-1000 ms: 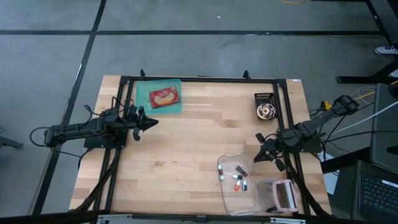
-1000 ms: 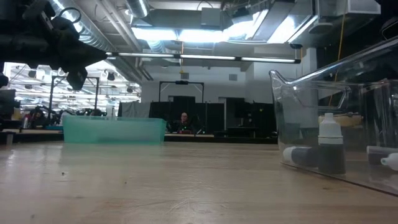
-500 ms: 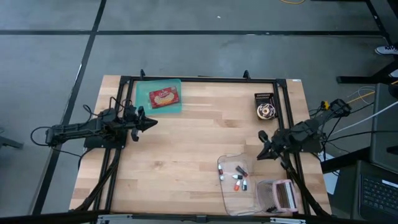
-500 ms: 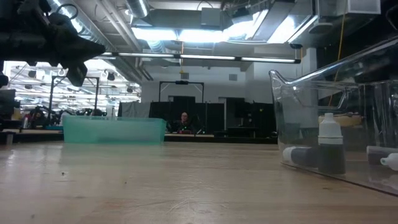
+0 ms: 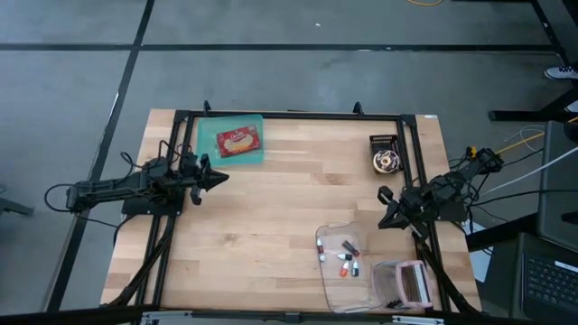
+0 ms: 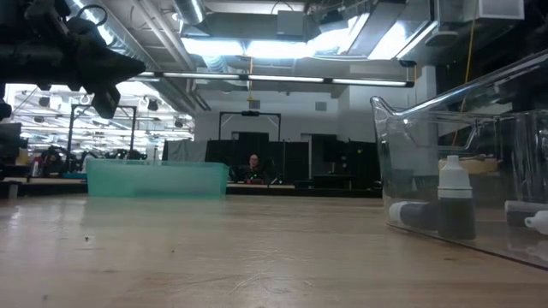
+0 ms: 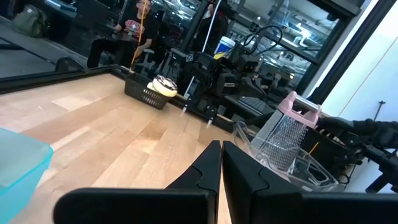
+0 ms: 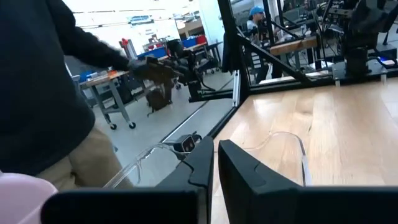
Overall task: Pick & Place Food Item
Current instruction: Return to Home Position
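Now we see left gripper [image 5: 217,177] and right gripper [image 5: 386,215] empty, fingers closed. Small bottles [image 5: 346,260] sit in the clear plastic bin [image 5: 336,289].

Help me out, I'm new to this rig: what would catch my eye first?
First, the transparent bin at the near right of the table, with small colored bottles in it. Then the teal tray at the far left, holding a red packet. The left gripper and right gripper hang at opposite sides, fingers shut, holding nothing.
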`<state>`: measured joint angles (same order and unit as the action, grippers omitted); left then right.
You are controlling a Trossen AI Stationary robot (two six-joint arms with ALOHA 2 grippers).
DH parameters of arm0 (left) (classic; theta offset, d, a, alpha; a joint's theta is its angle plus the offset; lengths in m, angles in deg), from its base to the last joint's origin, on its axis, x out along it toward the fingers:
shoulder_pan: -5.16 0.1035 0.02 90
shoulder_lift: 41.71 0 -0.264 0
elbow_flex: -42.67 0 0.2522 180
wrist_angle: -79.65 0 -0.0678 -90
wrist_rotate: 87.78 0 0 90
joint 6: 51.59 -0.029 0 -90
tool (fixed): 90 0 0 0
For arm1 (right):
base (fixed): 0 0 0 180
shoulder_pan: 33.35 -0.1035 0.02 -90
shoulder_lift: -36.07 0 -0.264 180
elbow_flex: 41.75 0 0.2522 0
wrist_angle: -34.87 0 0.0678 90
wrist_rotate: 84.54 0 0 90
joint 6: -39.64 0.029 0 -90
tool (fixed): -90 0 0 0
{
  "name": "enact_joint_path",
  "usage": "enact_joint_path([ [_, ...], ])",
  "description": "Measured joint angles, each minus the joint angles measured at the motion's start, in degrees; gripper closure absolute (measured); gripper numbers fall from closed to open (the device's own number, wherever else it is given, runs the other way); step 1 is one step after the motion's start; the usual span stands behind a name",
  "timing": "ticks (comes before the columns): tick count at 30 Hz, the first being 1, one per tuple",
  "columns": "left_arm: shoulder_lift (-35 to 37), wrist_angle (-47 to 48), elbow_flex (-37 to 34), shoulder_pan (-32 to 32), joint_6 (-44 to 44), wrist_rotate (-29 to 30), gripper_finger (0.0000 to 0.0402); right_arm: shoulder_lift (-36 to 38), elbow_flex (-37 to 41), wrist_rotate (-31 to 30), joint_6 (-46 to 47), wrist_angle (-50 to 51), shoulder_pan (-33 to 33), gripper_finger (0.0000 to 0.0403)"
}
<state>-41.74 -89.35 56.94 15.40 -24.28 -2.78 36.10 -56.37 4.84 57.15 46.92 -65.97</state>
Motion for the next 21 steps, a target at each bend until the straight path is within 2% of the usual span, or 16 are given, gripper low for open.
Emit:
enact_joint_path([
  [21,0.0,0.0,0.0,0.0,0.0,0.0,0.0390,0.0,0.0,0.0,0.0,0.0,-3.1,0.0375],
])
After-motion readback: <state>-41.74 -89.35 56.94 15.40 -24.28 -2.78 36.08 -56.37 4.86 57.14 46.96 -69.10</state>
